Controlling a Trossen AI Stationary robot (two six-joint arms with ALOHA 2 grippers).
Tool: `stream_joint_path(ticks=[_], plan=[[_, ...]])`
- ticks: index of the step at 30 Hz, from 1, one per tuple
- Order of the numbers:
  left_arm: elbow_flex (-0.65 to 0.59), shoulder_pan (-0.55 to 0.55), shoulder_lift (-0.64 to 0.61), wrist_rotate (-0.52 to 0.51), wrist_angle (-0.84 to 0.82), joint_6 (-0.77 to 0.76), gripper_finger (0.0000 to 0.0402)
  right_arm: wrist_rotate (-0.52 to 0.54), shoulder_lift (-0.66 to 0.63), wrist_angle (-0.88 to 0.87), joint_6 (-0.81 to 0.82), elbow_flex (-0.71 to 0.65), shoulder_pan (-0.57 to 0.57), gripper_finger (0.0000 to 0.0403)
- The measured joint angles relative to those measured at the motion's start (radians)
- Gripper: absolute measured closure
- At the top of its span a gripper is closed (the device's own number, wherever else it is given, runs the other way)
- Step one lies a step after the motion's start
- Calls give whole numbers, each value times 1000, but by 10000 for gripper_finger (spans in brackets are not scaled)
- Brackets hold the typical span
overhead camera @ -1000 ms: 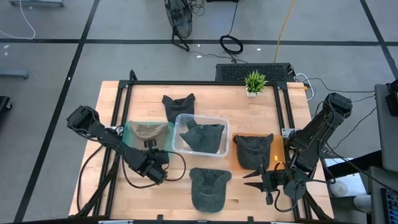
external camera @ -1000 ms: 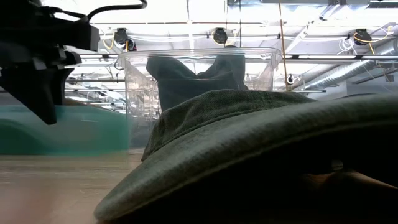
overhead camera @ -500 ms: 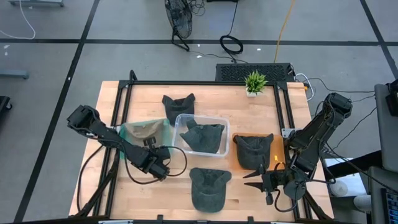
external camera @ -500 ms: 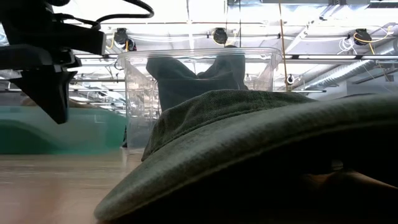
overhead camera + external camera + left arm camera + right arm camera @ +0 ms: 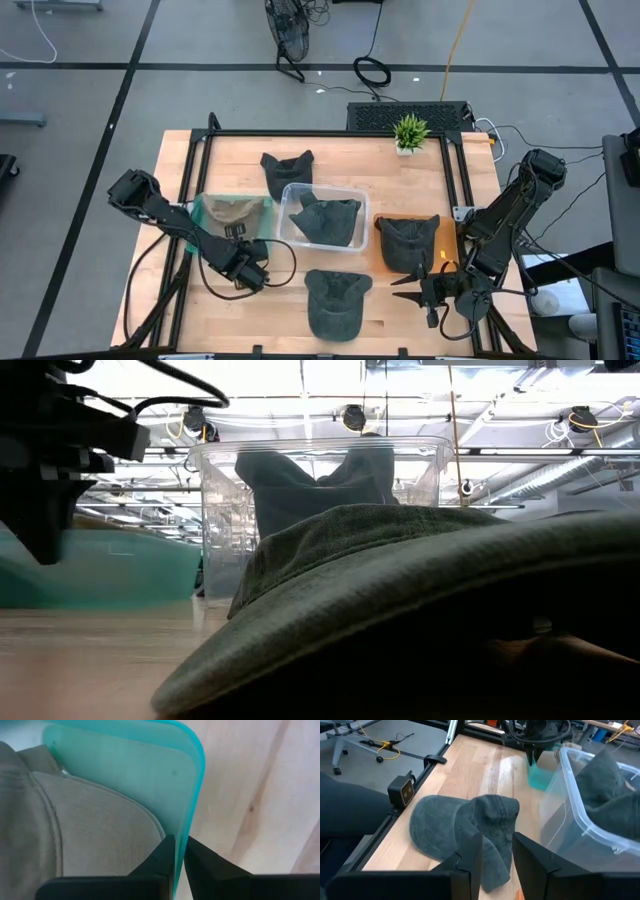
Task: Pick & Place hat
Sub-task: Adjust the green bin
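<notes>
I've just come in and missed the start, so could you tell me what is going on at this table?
The left claw is shut on the rim of a teal tray that carries a tan hat, just left of the clear bin, which already holds a dark hat. Two more dark hats lie loose on the table. The right claw waits at the front right, beside one of them, holding nothing.

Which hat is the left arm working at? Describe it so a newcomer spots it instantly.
Find the clear plastic bin mid-table. Directly to its left lies a teal tray, its edge pinched by the left gripper. The hat lying in it is the only tan one; the rest are dark grey.
</notes>
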Motion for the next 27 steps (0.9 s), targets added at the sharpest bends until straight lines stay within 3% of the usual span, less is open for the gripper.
stream_joint_path(ticks=[10,20,27], plan=[[0,2,0,20,-18,-47,353,0,0,7,20,-15,0,310],[55,2,-2,51,-60,-68,271,0,0,6,19,-15,0,310],[97,2,-4,16,-111,-86,242,0,0,6,20,-15,0,310]])
